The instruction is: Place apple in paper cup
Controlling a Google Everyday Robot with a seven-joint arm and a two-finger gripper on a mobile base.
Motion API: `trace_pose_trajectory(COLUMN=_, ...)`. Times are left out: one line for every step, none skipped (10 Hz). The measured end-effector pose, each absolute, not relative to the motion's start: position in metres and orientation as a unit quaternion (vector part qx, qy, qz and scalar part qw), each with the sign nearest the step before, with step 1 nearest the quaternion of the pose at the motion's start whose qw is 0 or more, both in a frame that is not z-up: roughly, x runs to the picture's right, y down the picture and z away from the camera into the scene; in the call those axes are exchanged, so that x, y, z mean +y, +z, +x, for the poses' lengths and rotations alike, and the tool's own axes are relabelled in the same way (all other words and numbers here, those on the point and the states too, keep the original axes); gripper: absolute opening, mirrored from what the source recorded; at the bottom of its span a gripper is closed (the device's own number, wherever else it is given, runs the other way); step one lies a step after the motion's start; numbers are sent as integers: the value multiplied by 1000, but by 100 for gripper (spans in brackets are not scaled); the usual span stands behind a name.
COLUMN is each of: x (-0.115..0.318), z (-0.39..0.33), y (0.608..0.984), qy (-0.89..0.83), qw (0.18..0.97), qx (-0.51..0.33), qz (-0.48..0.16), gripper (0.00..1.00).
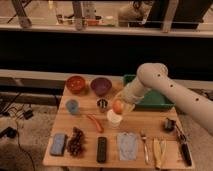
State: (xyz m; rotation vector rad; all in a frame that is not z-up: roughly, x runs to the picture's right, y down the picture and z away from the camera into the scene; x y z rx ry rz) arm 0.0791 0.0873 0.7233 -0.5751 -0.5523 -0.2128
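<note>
Dark windowed back wall, nothing going on back there, so all eyes on the wooden worktop (150, 126). Biggest thing in shot is the white arm (172, 92), reaching in from the right and crossing over the green bin (150, 102). The purple bowl (101, 86) and orange bowl (76, 84) sit at the back, well clear of the action.

The paper cup (114, 120) stands upright mid-worktop, with a red chili (95, 123) just beside it on the left and a small dark cup (102, 104) behind it. The pincer (119, 105) is right above the paper cup, clamped on the apple (117, 106). The apple hangs just over the rim, maybe a touch toward the far side. Can't tell if it's touching the rim yet.

How I'd run this bit, imo:
- The apple looks abt as wide as the cup, so centring matters. Nudge toward me until it sits square over the mouth.
- Go down slow and straight. That light cup will prob tip or skid if the apple catches the rim.
- Don't let go from height. Lower till the apple seats, then release.
- Lift straight up afterwards so the fingers don't drag the cup along.
</note>
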Motion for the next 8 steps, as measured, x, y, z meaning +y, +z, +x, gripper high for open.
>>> trace_pose_trajectory(x=94, z=73, y=720, qy=-106, qw=911, qx=-277, qz=-287, gripper=0)
trace_pose_trajectory(x=100, z=64, y=717, qy=-111, qw=905, qx=-286, qz=-293, gripper=0)
trace_pose_trajectory(x=108, z=57, y=713, qy=-117, qw=900, qx=-295, qz=-299, gripper=0)
trace_pose_trajectory(x=112, z=56, y=712, qy=-120, qw=897, qx=-301, qz=-300, gripper=0)
trace_pose_trajectory(x=115, z=52, y=711, qy=-123, qw=895, qx=-307, qz=-299, gripper=0)
trace_pose_trajectory(x=116, z=48, y=711, qy=-127, qw=893, qx=-314, qz=-297, gripper=0)
trace_pose_trajectory(x=117, z=44, y=712, qy=-130, qw=890, qx=-320, qz=-296, gripper=0)
trace_pose_trajectory(x=118, z=41, y=714, qy=-132, qw=889, qx=-326, qz=-294, gripper=0)
